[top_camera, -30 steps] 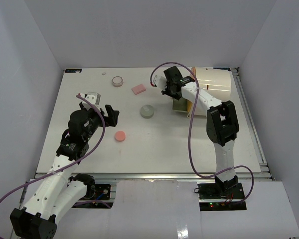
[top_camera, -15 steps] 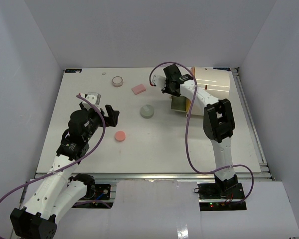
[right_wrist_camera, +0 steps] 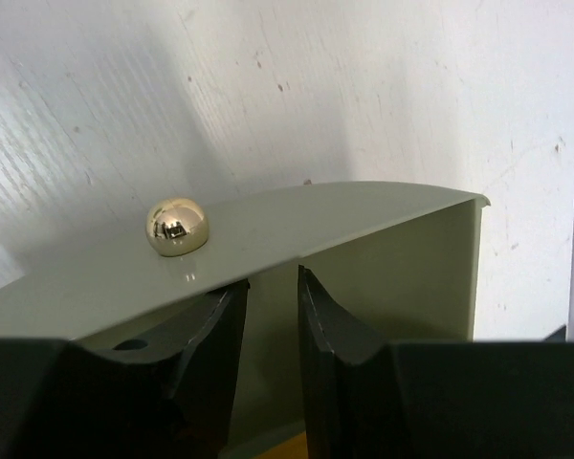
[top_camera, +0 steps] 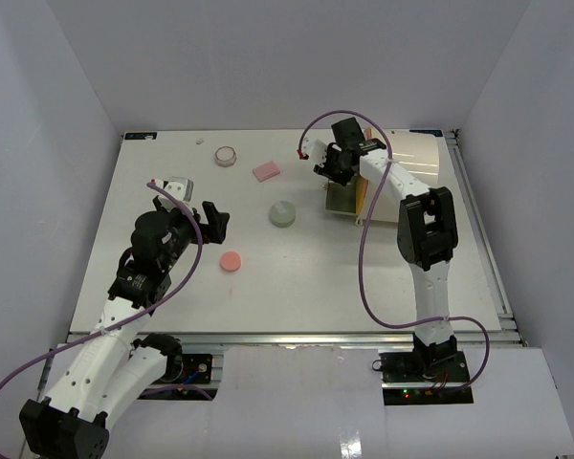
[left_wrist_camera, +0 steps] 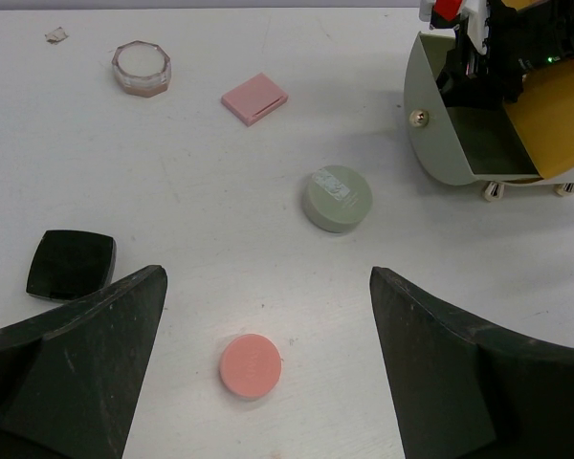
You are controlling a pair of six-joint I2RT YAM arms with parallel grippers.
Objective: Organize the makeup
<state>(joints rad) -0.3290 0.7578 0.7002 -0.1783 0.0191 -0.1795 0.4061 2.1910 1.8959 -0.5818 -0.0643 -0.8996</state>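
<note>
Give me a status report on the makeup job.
Left gripper wide open near pink disc. Right gripper barely open, empty, at green drawer of case. Green compact, pink pad, jar, black compact also loose on table. Nothing blocking them.

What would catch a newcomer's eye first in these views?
The cream case at the table's far right, its green drawer standing open, with the right claw reaching in behind the gold knob. Next, the left claw, spread wide near the pink disc, with the grey-green compact just beyond.
</note>
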